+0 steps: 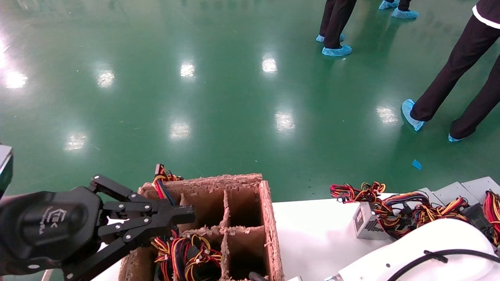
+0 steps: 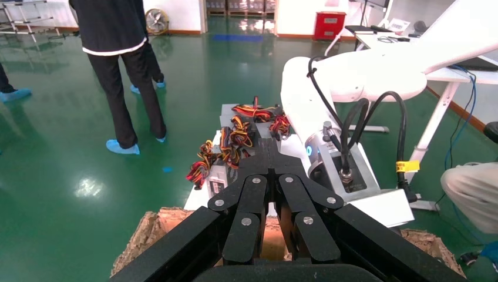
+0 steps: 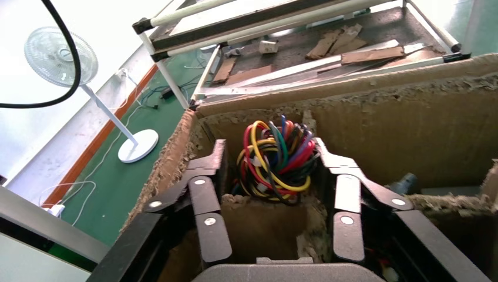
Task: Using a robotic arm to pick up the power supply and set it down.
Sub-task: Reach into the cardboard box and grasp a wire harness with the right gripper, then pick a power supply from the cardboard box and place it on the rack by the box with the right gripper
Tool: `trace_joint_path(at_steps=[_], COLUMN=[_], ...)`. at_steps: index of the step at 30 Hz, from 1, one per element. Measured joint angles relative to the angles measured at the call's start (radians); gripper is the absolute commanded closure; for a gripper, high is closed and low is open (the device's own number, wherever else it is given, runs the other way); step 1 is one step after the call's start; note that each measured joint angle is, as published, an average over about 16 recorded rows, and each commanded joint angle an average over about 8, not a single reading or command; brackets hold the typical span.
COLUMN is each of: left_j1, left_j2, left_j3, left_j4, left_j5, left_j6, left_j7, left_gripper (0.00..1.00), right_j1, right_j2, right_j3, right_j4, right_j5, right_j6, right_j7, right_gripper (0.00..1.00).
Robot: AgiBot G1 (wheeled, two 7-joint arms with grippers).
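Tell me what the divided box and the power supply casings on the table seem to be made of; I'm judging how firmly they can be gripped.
The divided box looks like brown corrugated cardboard, matte, its cut edges ragged and fibrous. The power supply casing looks like grey sheet metal with a dull sheen and flat folded faces; the alloy can't be told.

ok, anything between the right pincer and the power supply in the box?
No. The right pincer is open at the cardboard box. Its fingers are on either side of the power supply's coiled wires, which hide the metal body. The left pincer is shut, above the box's left side.
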Motion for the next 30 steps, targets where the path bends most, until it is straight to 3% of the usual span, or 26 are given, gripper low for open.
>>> trace_joint_path(at_steps=[17,30], left_j1=[0.000,0.000], left_j2=[0.000,0.000], left_j3=[0.000,0.000], left_j4=[0.000,0.000], left_j5=[0.000,0.000], left_j6=[0.000,0.000], left_j7=[0.000,0.000], left_gripper=[1.00,1.00], right_j1=[-0.013,-0.021], right_j2=[-0.003,0.051], right_j3=[0.020,0.113], right_j4=[0.001,0.061], right_j5=[0.037,0.199], right_j6=[0.013,0.012], right_j7=[-0.007,0.009], right_gripper=[1.00,1.00])
